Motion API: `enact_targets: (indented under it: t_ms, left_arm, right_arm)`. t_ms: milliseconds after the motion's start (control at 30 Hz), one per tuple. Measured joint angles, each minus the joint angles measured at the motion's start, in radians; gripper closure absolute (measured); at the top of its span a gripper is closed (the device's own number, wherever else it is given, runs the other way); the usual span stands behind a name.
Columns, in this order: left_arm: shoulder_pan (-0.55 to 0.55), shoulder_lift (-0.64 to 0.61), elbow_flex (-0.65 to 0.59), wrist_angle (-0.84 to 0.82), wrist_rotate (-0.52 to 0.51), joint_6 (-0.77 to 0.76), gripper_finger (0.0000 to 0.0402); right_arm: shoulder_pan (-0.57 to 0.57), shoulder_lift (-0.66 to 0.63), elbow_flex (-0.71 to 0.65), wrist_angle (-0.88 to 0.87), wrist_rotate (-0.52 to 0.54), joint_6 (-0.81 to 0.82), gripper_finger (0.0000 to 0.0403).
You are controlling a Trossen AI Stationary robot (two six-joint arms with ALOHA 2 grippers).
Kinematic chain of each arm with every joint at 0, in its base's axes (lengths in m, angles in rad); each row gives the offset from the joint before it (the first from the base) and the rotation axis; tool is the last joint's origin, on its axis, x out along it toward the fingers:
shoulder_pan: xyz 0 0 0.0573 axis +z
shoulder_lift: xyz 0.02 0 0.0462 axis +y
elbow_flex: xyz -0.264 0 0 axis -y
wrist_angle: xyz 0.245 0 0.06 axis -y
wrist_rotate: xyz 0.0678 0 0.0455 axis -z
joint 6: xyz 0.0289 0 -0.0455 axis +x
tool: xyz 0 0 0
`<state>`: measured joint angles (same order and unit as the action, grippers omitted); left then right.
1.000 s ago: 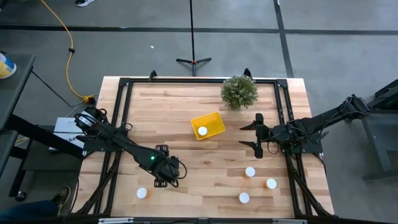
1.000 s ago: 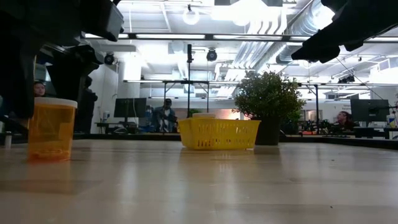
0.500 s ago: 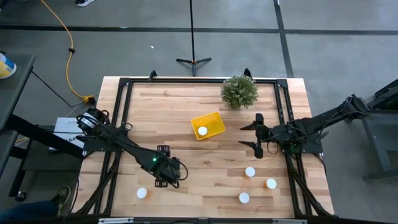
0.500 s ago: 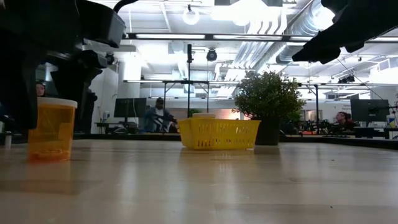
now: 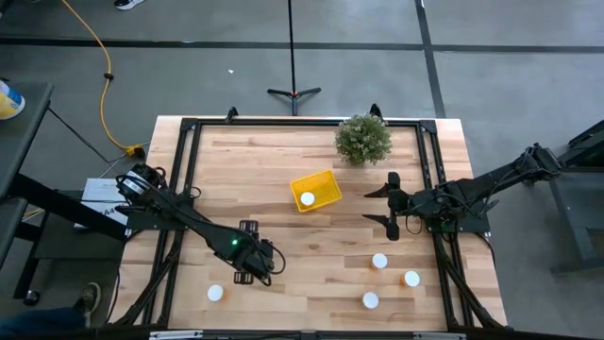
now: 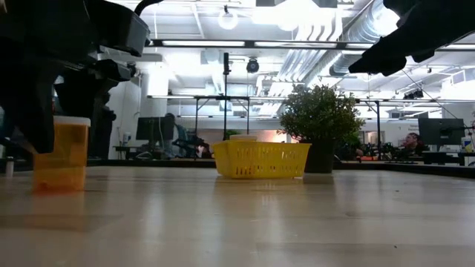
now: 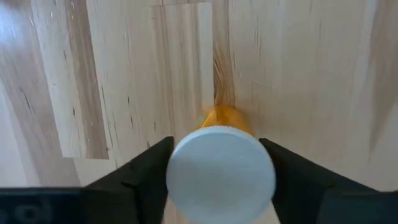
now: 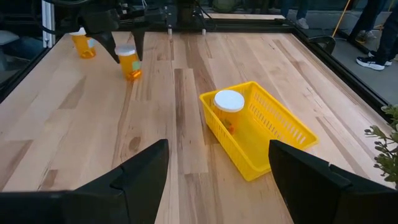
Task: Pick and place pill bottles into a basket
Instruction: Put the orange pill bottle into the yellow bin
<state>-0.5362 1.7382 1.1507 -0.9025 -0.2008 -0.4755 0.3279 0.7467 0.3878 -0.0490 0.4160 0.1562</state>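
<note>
Pale wooden table [image 5: 319, 150] fills your working area, with a yellow basket [image 5: 315, 190] near its middle already holding one pill bottle [image 5: 308, 198]. Your left gripper [image 7: 221, 163] is down over another bottle [image 7: 221, 171] standing upright on the wood; the cap sits squarely between the two fingers, which flank it closely, but you cannot tell if they are pressing yet. Your right gripper [image 8: 217, 168] hovers beside the basket, fingers spread wide and holding nothing.
</note>
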Motion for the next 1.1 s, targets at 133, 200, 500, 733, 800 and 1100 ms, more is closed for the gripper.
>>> enact_targets:
  t_ms: [133,200,500,733,800,1100]
  left_arm:
    - [0.0,0.0,0.0,-0.001,0.0,0.009,0.0167]
    - [0.0,0.0,0.0,-0.002,0.0,0.008,0.0167]
    - [0.003,0.0,0.0,-0.01,0.001,0.001,0.0137]
    - [0.077,-0.001,0.0,-0.014,0.077,0.019,0.0168]
    - [0.1,-0.001,0.0,-0.014,0.09,0.029,0.0167]
    - [0.146,-0.001,0.024,-0.014,0.093,0.111,0.0162]
  right_arm:
    - [0.0,0.0,0.0,0.0,0.0,0.0,0.0135]
    - [0.0,0.0,0.0,0.0,0.0,-0.002,0.0135]
    - [0.0,0.0,0.0,0.0,0.0,-0.001,0.0135]
    - [0.0,0.0,0.0,0.001,0.0,0.0,0.0135]
    - [0.0,0.0,0.0,0.001,0.0,0.0,0.0135]
    - [0.0,0.0,0.0,0.001,0.0,0.001,0.0135]
